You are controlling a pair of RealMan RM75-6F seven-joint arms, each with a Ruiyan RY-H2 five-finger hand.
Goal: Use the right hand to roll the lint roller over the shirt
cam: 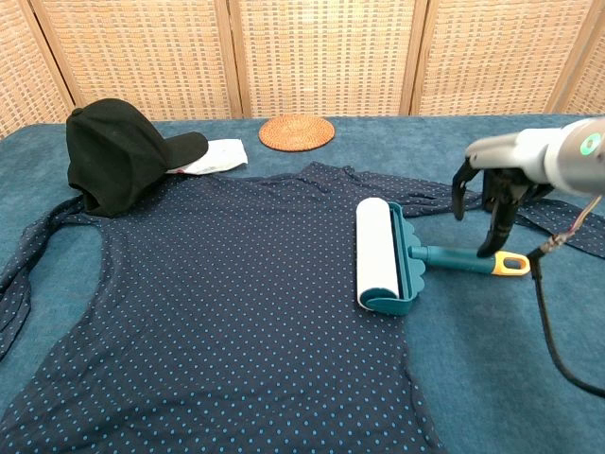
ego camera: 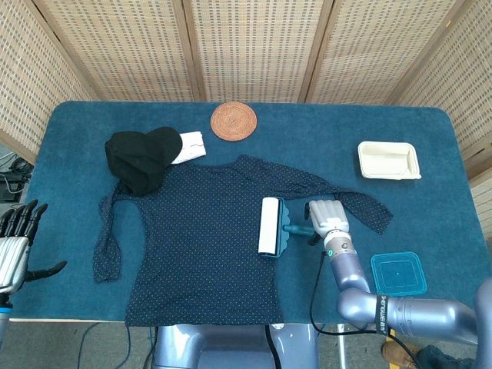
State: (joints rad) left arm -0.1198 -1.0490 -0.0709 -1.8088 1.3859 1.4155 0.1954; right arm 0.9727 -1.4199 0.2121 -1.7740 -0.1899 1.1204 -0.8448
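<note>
A dark blue dotted shirt (ego camera: 200,238) (cam: 217,303) lies spread flat on the blue table. The lint roller (ego camera: 270,225) (cam: 376,253) rests on the shirt's right edge, white roll to the left, teal and yellow handle (cam: 468,257) pointing right. My right hand (ego camera: 327,217) (cam: 496,203) hovers over the handle, fingers (cam: 498,222) apart and hanging down, their tips just above or at it, holding nothing. My left hand (ego camera: 15,246) stays open off the table's left edge, seen only in the head view.
A black cap (ego camera: 141,157) (cam: 118,151) sits on the shirt's left shoulder beside a white cloth (ego camera: 191,146). A woven coaster (ego camera: 234,121) (cam: 297,131) lies at the back. A white tray (ego camera: 388,160) and a blue lid (ego camera: 398,274) are on the right.
</note>
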